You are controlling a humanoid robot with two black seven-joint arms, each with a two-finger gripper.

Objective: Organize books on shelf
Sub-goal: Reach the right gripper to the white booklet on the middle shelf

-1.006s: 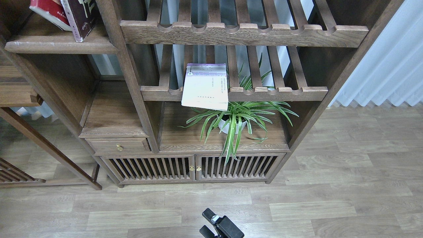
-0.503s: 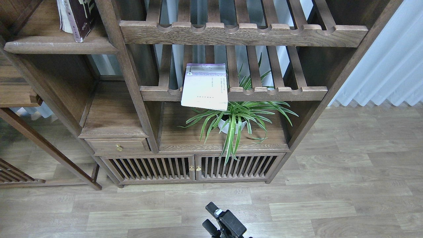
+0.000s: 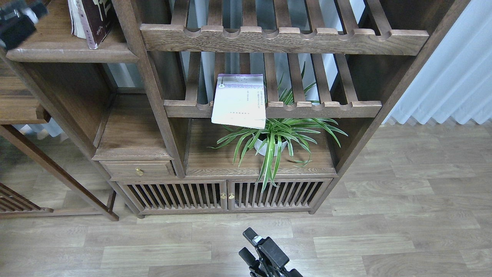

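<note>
The dark maroon book [image 3: 96, 17] stands on the solid dark-brown shelf [image 3: 69, 52] at the top left. Pale page edges of a second book [image 3: 75, 19] show against its left side; its cover is hidden. The pale white-lavender book [image 3: 239, 100] lies flat on the lower slatted rack [image 3: 326, 109] and overhangs its front rail. My left gripper [image 3: 17, 23] is a dark blur at the top left edge, left of the standing books and apart from them. My right gripper [image 3: 248, 244] is low over the floor at the bottom centre, fingers apart and empty.
A spider plant in a white pot [image 3: 275, 140] sits under the lavender book. An upper slatted rack [image 3: 284, 38] spans above. A vertical post [image 3: 148, 77] separates the left shelf from the racks. A small drawer [image 3: 138, 169] and slatted cabinet doors [image 3: 226, 194] are below.
The red book that leaned at the top left now stands against the maroon book. My left gripper has come into view left of them. My right gripper has moved slightly.
</note>
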